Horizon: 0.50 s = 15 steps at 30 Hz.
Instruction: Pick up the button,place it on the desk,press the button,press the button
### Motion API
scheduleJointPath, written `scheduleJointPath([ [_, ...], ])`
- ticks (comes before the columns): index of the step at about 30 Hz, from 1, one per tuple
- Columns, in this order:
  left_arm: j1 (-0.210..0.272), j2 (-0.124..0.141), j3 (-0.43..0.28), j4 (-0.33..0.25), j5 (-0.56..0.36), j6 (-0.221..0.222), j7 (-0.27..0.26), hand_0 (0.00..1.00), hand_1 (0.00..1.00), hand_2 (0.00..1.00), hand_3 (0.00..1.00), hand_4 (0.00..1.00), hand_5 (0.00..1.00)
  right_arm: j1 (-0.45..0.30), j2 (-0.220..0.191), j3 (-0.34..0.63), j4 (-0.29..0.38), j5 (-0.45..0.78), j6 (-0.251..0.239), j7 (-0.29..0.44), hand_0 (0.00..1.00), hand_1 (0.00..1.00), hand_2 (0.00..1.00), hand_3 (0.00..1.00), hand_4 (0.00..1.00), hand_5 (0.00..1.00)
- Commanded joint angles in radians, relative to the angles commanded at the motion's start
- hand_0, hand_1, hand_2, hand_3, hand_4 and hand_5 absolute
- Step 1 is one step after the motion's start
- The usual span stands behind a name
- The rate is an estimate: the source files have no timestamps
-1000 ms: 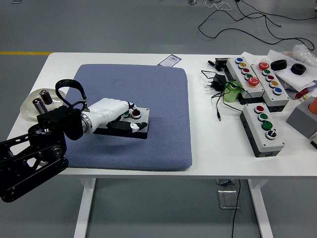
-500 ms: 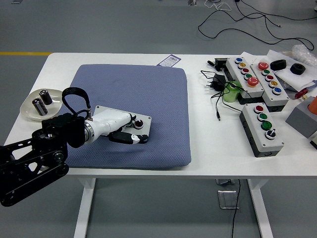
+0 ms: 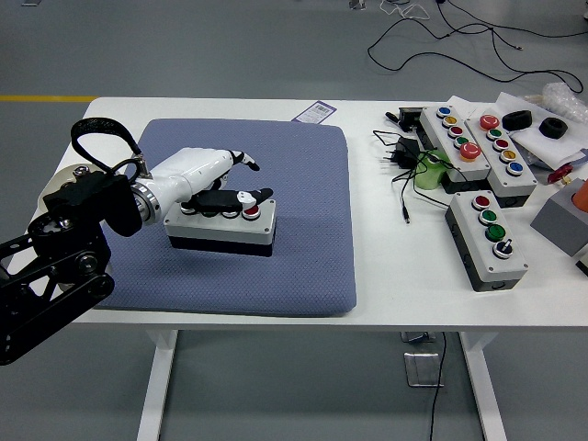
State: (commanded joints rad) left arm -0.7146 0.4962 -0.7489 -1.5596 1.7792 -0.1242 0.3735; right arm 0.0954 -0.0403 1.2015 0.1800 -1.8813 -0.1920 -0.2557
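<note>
Fingers (image 3: pixel 246 196) are above button box (image 3: pixel 220 230) on blue pad (image 3: pixel 303 202).

Left black arm reaching in from the left

White robot hand (image 3: pixel 207 179) held low and level, fingers (image 3: pixel 241 160) extended and spread.

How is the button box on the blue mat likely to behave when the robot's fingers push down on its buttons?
The button box looks rigid, a squared case lying flat, so it probably won't tip or roll. The blue mat beneath it looks textured and padded, so sliding seems unlikely, though it may give slightly. The left hand is above its top, not steadying it.
</note>
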Motion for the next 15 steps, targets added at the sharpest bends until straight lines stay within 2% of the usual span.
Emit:
scheduleJointPath([
  [2,0.007,0.000,-0.030,-0.004,0.004,0.006,0.000,0.002,0.003,0.077,0.818,0.754,0.998,0.000,0.000,-0.001,0.000,0.001,0.000,0.000,0.706,0.701,0.756,0.695,0.384,0.192],
  [5,0.020,-0.003,-0.084,0.006,-0.012,0.045,-0.008,0.002,0.017,0.093,0.841,0.755,0.998,-0.001,0.000,-0.002,0.000,0.003,0.000,0.001,0.706,0.700,0.756,0.694,0.384,0.192],
  [9,0.049,-0.012,-0.192,0.046,-0.146,0.183,-0.074,0.002,0.017,0.093,0.841,0.755,0.998,-0.002,0.000,-0.003,0.000,0.005,0.001,0.001,0.706,0.700,0.756,0.694,0.384,0.192],
  [10,0.056,-0.015,-0.230,0.059,-0.198,0.235,-0.112,0.250,0.425,0.485,0.960,0.749,0.998,-0.002,0.000,-0.003,0.000,0.005,0.001,0.001,0.706,0.700,0.756,0.695,0.385,0.192],
  [13,0.065,-0.020,-0.309,0.092,-0.322,0.357,-0.207,0.250,0.425,0.485,0.960,0.749,0.998,-0.001,0.000,-0.004,0.000,0.008,0.001,0.002,0.706,0.700,0.756,0.695,0.385,0.192],
  [15,0.068,-0.019,-0.356,0.117,-0.400,0.418,-0.269,0.250,0.425,0.485,0.960,0.749,0.998,-0.001,0.000,-0.004,0.000,0.010,0.001,0.002,0.706,0.700,0.756,0.695,0.385,0.192],
])
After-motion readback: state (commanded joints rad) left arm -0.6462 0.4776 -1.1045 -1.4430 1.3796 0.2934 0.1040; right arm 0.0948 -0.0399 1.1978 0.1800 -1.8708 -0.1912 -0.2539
